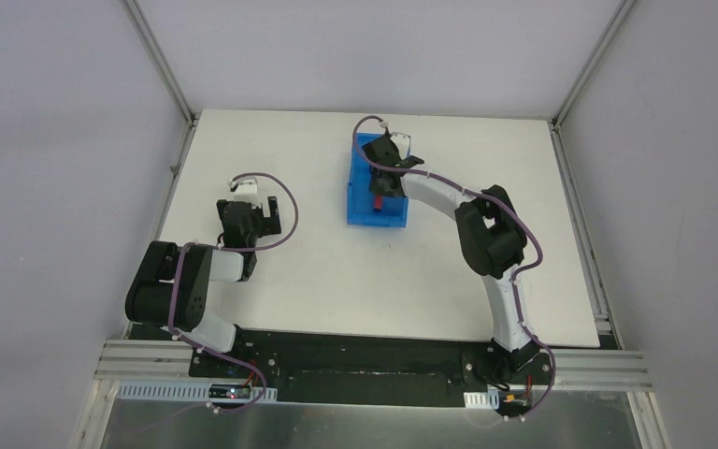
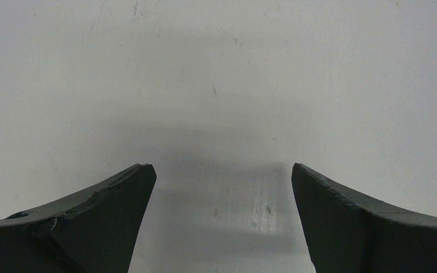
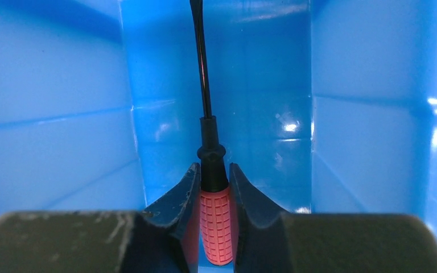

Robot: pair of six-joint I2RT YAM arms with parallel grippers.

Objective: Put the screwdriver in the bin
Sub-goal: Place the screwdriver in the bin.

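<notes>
One hand (image 3: 213, 168) clamps screwdriver (image 3: 216, 227) inside bin (image 3: 51, 114).

The bin (image 1: 363, 204), bright blue, rectangular and low-walled, is lying on the surface near the middle of its far edge, long side running near to far. The screwdriver (image 3: 215, 224) is hanging within the bin's walls, its red ribbed handle pinched in the right claw (image 3: 211, 170) and its thin black shaft pointing away from that claw.
</notes>
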